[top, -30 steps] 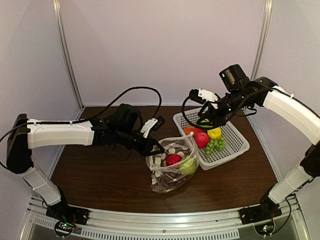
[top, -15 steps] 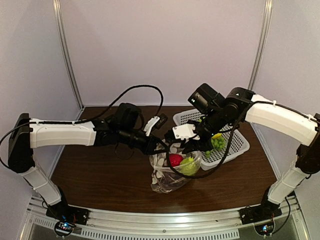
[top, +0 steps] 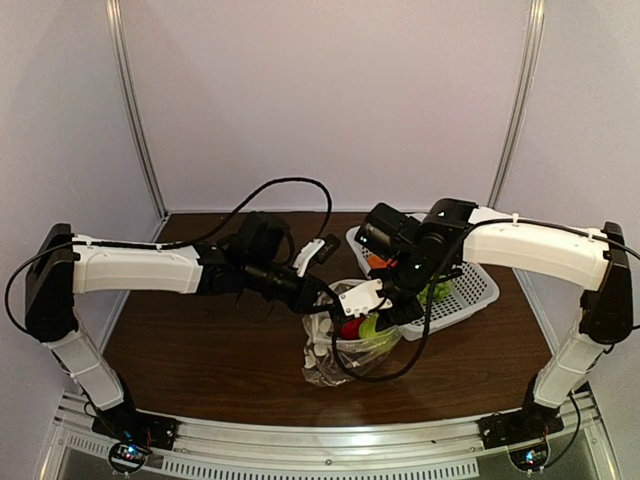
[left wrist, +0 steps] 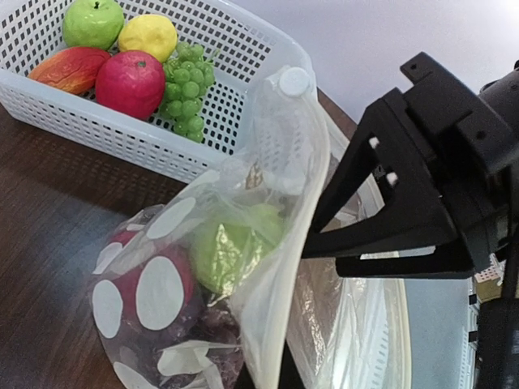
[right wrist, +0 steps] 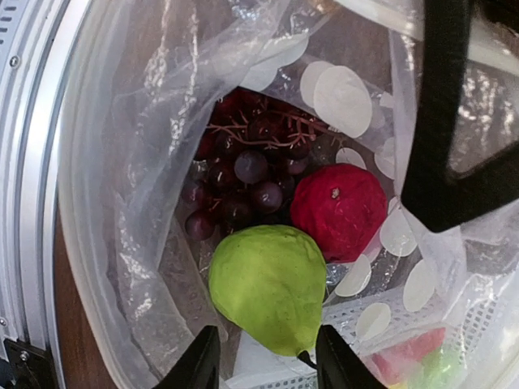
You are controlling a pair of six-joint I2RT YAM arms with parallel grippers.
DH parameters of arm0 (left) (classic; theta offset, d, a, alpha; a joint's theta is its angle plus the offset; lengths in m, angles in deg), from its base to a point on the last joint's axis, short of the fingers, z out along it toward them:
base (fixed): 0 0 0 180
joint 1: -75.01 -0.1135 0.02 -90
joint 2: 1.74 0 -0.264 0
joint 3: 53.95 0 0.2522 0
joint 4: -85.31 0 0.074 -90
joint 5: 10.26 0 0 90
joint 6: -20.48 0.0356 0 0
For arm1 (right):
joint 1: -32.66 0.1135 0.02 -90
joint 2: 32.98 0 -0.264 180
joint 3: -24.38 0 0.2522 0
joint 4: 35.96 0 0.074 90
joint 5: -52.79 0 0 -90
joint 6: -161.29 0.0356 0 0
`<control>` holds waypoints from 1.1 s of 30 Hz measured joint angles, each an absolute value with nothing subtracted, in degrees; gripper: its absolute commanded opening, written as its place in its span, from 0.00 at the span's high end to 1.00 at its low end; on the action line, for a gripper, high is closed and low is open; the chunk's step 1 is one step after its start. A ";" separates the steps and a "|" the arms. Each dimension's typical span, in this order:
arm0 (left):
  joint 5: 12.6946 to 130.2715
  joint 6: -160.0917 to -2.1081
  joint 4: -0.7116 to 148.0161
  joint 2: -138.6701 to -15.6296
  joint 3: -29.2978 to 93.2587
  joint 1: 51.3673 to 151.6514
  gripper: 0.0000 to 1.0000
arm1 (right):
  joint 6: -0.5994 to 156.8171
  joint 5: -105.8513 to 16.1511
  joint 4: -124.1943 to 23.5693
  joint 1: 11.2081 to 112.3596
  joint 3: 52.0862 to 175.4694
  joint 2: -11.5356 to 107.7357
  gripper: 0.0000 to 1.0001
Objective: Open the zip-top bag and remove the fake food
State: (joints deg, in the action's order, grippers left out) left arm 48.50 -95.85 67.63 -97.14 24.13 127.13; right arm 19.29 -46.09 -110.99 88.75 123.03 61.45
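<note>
The zip-top bag (top: 335,355) stands open at mid-table, clear with white dots. My left gripper (top: 322,300) is shut on its near rim (left wrist: 284,267) and holds the mouth up; only its dark tips show in the left wrist view (left wrist: 280,374). My right gripper (top: 372,318) is down in the bag's mouth. It is open (right wrist: 268,361), with its fingers (right wrist: 199,361) either side of the narrow end of a green fruit (right wrist: 272,296), apart from it. A red fruit (right wrist: 339,209) and dark purple grapes (right wrist: 243,174) lie beside it in the bag.
The white perforated basket (top: 480,275) stands just right of the bag. It holds a green apple (left wrist: 93,20), a lemon (left wrist: 147,34), a red apple (left wrist: 130,81), green grapes (left wrist: 186,89) and an orange-red piece (left wrist: 69,69). The left gripper's black finger (right wrist: 442,138) crosses the bag's mouth.
My right arm has swung left from over the basket and lowered its open gripper into the bag's mouth. My left gripper has kept its hold on the rim.
</note>
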 measured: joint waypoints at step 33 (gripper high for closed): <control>46.90 -96.00 67.28 -99.91 25.13 127.13 1.00 | 19.22 -36.96 -105.46 89.34 117.54 69.82 0.26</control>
State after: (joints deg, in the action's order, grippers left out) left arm 46.90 -96.00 67.28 -99.91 25.13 127.13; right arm 19.22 -36.96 -105.46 89.34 117.54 69.82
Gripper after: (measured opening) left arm 0.012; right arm 0.785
